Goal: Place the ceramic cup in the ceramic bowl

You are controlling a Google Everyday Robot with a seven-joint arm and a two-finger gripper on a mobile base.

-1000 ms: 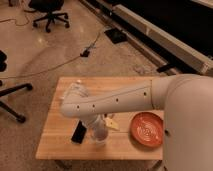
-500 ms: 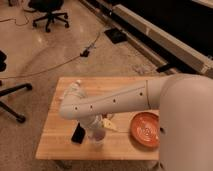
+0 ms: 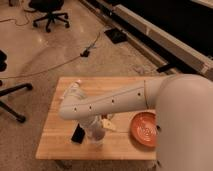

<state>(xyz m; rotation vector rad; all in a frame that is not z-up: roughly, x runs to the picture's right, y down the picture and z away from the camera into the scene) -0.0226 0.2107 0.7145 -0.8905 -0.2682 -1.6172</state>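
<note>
The ceramic bowl (image 3: 145,129), wide, orange-red with pale swirl marks, sits on the right part of the wooden table (image 3: 60,145). My gripper (image 3: 95,134) points down over the table's front middle, left of the bowl. A small pale round thing, apparently the ceramic cup (image 3: 96,141), sits right under the gripper and is mostly hidden by it. I cannot tell whether the gripper touches it.
A flat black object (image 3: 77,134) lies just left of the gripper. A small pale finger of my gripper shows on the side toward the bowl. A white bottle (image 3: 75,88) shows behind my arm at the back left. Office chairs (image 3: 47,12) and cables lie on the floor beyond.
My arm has sunk slightly toward the table, with the gripper staying over the same spot. The bowl and other things have not moved.
</note>
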